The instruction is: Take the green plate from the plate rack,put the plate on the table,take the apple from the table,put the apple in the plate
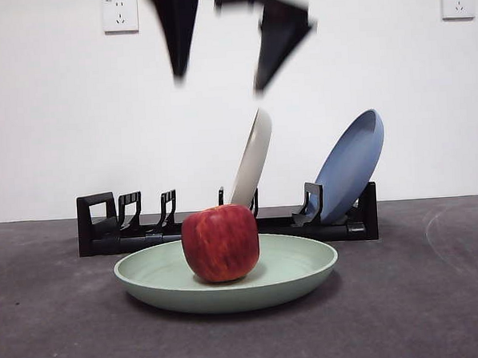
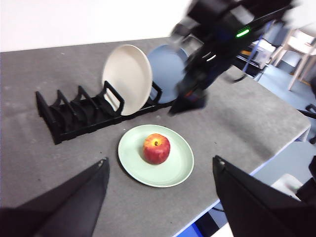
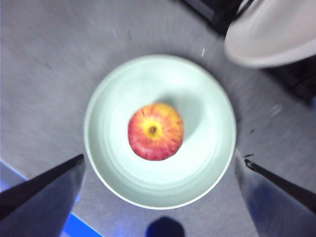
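Observation:
The red apple [image 1: 221, 242] sits upright in the middle of the pale green plate [image 1: 304, 265], which lies flat on the dark grey table [image 1: 54, 325] in front of the black plate rack [image 1: 113, 227]. My right gripper [image 1: 219, 81] hangs open and empty well above the apple; its wrist view looks straight down on the apple [image 3: 156, 131] and plate [image 3: 207, 148], with the gripper [image 3: 159, 155] wide open. My left gripper [image 2: 159, 160] is open and empty, high and off to the side, looking at the apple [image 2: 156, 148], the plate [image 2: 175, 168] and the rack [image 2: 74, 116].
A cream-white plate [image 1: 254, 158] and a blue plate [image 1: 352, 163] stand in the rack's right half. The right arm [image 2: 197, 84] hangs over the green plate. The table's edge [image 2: 276, 143] runs close past the green plate.

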Robot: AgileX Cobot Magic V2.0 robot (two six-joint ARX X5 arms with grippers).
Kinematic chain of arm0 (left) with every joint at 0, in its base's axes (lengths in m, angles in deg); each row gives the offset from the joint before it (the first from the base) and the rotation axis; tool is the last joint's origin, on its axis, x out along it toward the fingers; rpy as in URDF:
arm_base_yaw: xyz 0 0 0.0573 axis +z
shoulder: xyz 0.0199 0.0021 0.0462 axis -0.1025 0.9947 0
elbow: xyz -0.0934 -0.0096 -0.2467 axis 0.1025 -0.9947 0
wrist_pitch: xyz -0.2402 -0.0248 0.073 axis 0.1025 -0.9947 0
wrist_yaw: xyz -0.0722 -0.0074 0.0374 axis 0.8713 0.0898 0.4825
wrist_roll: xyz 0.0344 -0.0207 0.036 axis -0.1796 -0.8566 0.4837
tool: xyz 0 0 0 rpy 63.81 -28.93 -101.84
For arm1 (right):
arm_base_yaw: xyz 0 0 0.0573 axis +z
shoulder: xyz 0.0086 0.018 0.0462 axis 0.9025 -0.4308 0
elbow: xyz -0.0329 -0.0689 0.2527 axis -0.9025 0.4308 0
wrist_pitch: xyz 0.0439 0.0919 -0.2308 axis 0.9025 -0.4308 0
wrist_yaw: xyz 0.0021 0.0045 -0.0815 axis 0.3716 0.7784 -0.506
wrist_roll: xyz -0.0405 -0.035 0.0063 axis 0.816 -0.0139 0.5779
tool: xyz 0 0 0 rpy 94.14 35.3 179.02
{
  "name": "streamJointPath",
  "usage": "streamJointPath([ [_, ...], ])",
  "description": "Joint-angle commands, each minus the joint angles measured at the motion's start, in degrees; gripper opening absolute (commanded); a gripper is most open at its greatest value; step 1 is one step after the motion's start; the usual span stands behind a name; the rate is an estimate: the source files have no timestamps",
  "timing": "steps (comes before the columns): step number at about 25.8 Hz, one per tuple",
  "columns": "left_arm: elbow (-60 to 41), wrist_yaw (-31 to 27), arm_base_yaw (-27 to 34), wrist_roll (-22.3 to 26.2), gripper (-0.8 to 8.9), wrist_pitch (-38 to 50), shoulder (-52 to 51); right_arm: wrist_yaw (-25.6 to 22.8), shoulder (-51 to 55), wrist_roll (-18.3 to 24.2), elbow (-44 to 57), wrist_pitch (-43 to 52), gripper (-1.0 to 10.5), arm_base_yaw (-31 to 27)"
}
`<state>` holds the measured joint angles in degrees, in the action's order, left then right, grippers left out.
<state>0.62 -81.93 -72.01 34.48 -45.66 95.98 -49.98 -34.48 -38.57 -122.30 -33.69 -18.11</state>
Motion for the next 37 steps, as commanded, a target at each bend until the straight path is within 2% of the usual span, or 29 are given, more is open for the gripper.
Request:
streamJointPath([
  [1,-0.3,-1.7,0.0,-0.3,3.49,1.1,0.7,0.2,5.1,1.6,-0.6,-1.7,5.1,0.1],
  [5,-0.3,-4.3,-0.3,-0.1,3.46,1.3,2.6,0.2,13.7,1.6,-0.2,-4.9,5.0,0.1],
  [12,-0.3,-4.1,-2.0,0.6,3.46,3.7,7.3,0.4,30.3,-0.3,5.8,-4.9,5.0,0.2],
  [15,-0.3,-4.7,-3.3,1.5,3.46,6.2,9.4,0.3,37.7,-1.1,11.1,-4.8,5.0,0.2],
  [17,-0.3,-7.4,-4.1,1.4,3.46,6.4,11.2,0.3,43.7,-1.5,16.8,-4.8,5.0,0.2],
  [22,-2.6,-8.6,-4.4,-1.4,3.46,4.5,17.0,0.3,57.8,-8.2,34.2,-0.4,5.0,0.2],
  [24,-3.4,-10.8,-4.4,-2.1,3.46,3.6,19.7,-0.3,60.9,-10.0,38.4,1.4,5.0,0.2],
  [27,-3.4,-11.0,-4.4,-2.7,3.42,3.6,23.1,-0.3,61.6,-10.6,39.6,1.0,4.9,0.2],
  [28,-3.4,-11.0,-4.4,-2.6,2.54,3.5,24.0,-0.3,61.6,-10.6,39.6,0.5,3.8,0.2],
  [29,-3.4,-11.0,-4.5,-1.7,0.42,3.3,24.7,-0.3,61.6,-10.6,39.6,0.2,2.2,0.2],
  [30,-3.4,-11.0,-4.9,-0.4,-0.09,3.3,25.2,-0.3,61.6,-10.6,39.6,-0.2,-0.2,0.2],
  [37,-3.4,-10.4,-6.0,-0.3,-0.09,3.5,26.1,-0.3,61.6,-10.6,39.6,-1.4,-0.1,0.2],
])
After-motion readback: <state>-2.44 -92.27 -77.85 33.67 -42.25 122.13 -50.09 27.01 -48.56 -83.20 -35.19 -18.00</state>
